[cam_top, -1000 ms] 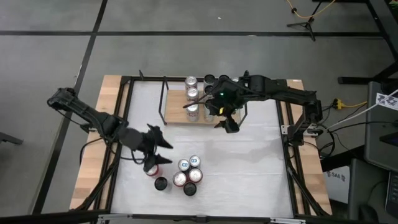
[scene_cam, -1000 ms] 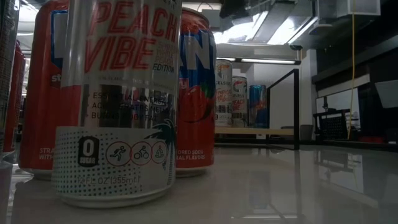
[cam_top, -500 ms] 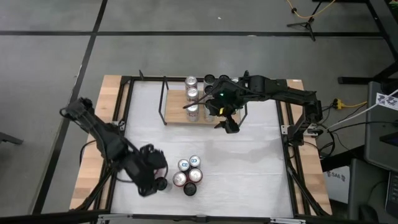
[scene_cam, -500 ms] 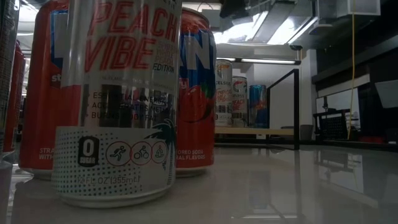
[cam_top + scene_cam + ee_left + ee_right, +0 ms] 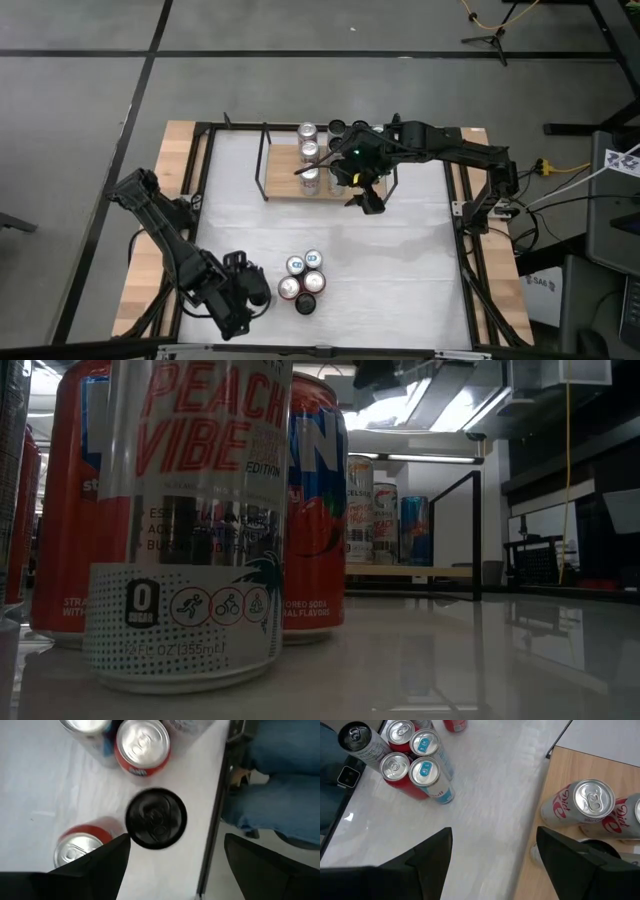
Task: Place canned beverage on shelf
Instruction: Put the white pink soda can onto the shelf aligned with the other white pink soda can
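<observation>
The left gripper [image 5: 250,297] has swung beside the upright black can [image 5: 155,818].

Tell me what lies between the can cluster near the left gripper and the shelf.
Bare white tabletop, seen in the high view: nothing stands between the can cluster and the shelf.

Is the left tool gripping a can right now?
No. The left tool is open and empty, above the black-topped can on the table.

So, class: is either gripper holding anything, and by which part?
Nothing is held. The left gripper hangs open above the black-topped can; the right gripper is open by the shelf.
</observation>
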Available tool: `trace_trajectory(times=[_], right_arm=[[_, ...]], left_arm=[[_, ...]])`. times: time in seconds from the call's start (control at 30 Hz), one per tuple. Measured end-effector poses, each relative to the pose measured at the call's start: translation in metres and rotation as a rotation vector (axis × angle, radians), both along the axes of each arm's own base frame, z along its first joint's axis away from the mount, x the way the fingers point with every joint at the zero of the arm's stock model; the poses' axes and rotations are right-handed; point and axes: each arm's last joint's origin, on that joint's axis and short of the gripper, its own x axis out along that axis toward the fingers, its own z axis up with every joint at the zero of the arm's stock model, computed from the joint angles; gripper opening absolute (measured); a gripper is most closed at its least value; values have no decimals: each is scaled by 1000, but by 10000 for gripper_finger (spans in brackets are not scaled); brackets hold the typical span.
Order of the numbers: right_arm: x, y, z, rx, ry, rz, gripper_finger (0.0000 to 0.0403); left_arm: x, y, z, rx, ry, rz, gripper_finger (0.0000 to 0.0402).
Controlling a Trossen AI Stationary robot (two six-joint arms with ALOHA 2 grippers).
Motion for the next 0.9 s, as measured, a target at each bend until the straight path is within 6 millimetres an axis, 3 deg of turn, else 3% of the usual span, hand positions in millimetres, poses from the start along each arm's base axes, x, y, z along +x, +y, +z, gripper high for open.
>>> trace_trajectory(times=[0.73,0.9], right_arm=[[-1,0,1,0,-1,0,285],[-1,0,1,0,-1,0,285]], left_arm=[[3,3,0,22,-35,45,315],[3,3,0,21,-35,46,331]])
